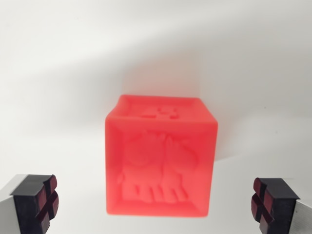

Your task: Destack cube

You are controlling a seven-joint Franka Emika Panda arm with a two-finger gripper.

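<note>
One red embossed cube (161, 161) on white table (58, 73), centred between two black finger pads (36, 200) of tool (155, 204), spread wide open, touching nothing.

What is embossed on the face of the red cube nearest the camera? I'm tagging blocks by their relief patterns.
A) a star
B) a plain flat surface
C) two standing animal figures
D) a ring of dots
C: the red cube shows two four-legged animal figures in raised relief on its near face, standing side by side; the open end effector has one finger on each side of the cube, clear of it.
</note>
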